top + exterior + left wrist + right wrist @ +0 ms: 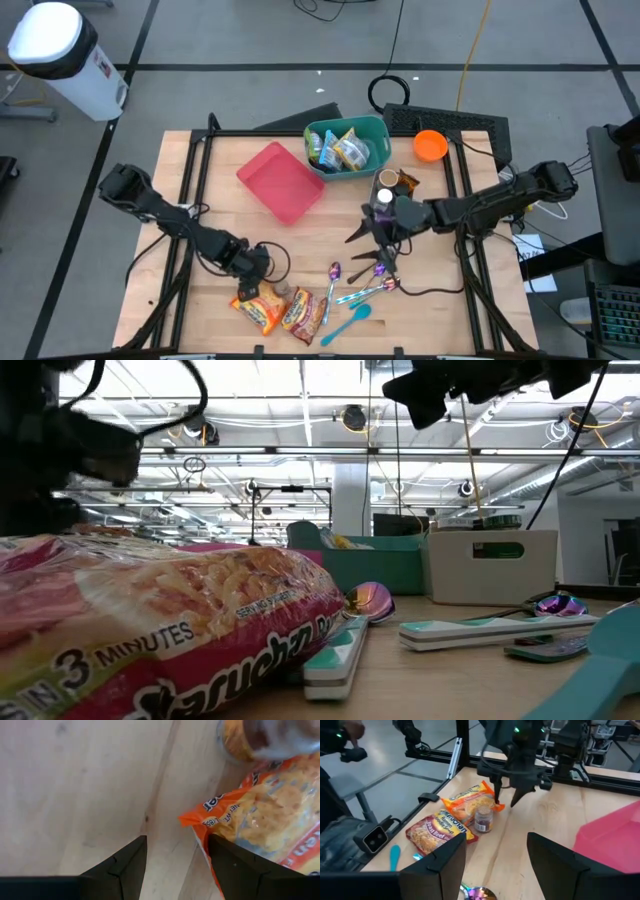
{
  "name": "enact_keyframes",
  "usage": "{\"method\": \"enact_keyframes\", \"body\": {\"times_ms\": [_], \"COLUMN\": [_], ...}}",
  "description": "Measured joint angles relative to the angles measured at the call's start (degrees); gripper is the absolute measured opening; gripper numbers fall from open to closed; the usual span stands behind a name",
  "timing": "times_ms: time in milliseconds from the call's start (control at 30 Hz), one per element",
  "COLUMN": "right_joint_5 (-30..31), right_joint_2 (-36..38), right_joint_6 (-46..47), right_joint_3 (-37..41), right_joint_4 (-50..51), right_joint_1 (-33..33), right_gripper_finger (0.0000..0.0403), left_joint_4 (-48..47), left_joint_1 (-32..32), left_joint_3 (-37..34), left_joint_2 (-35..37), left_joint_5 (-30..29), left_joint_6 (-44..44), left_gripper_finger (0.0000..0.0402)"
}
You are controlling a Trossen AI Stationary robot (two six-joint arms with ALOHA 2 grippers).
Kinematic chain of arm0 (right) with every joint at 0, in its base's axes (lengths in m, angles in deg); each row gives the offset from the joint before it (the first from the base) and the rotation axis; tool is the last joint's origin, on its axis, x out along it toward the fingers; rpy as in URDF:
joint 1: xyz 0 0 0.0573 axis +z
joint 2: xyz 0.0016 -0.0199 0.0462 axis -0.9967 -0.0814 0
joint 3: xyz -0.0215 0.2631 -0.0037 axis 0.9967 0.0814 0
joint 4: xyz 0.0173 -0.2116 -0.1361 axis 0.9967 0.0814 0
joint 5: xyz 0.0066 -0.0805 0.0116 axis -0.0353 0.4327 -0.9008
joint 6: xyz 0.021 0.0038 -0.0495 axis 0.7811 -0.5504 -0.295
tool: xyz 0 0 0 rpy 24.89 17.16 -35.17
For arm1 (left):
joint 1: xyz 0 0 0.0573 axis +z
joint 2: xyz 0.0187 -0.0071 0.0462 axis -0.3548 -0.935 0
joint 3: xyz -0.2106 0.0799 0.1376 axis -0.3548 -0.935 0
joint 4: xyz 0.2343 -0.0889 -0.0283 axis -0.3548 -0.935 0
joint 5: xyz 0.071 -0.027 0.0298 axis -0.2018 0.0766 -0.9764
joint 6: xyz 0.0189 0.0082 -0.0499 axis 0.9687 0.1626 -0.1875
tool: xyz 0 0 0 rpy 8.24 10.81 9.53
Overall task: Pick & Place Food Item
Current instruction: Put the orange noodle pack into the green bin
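Across the pale wooden tabletop (545, 820), the left gripper (504, 795) hangs jaws parted, tips down over an orange noodle packet (470, 800). A small brown-lidded jar (483, 819) stands beside a second red-orange packet (434, 832); pink tray (612, 837) alongside.

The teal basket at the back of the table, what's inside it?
The teal basket holds snack packets, some yellow, some blue or green, piled up. Anything beneath that pile, and the basket's floor, is covered, so I can't tell what's there.

Even, bright overhead light; ceiling lamps (352, 417) glare in low view. Soft, short shadows on table (200, 190). Noodle packet (150, 620) blurred in foreground; jar (260, 737) out of focus in left wrist view.
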Motion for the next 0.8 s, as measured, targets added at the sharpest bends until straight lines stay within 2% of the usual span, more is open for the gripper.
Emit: {"method": "enact_keyframes", "body": {"times_ms": [100,233,333,567,800], "right_joint_5": [0.0,0.02,0.02,0.04,0.21], "right_joint_2": [0.0,-0.02,-0.02,-0.02,-0.04], "right_joint_6": [-0.04,-0.13,-0.13,-1.14,-1.64], "right_joint_3": [0.0,0.0,0.0,-0.02,-0.02], "right_joint_4": [0.0,0.0,-0.04,-0.17,-0.17], "right_joint_1": [0.52,0.85,0.85,0.83,0.83], "right_gripper_finger": [0.0201,0.0201,0.0201,0.0201,0.0201], "left_joint_4": [5.73,7.11,6.9,5.57,-1.7], "left_joint_1": [0.09,0.58,0.77,1.68,1.6], "left_joint_3": [-2.9,-4.75,-5.09,-5.31,-5.46], "left_joint_2": [0.0,0.26,0.24,1.08,10.45], "left_joint_5": [1.85,2.12,3.26,2.64,-3.34], "left_joint_6": [0.27,-2.4,-2.87,-3.25,-3.49], "left_gripper_finger": [0.0218,0.021,0.0172,0.0019,0.0004]}}
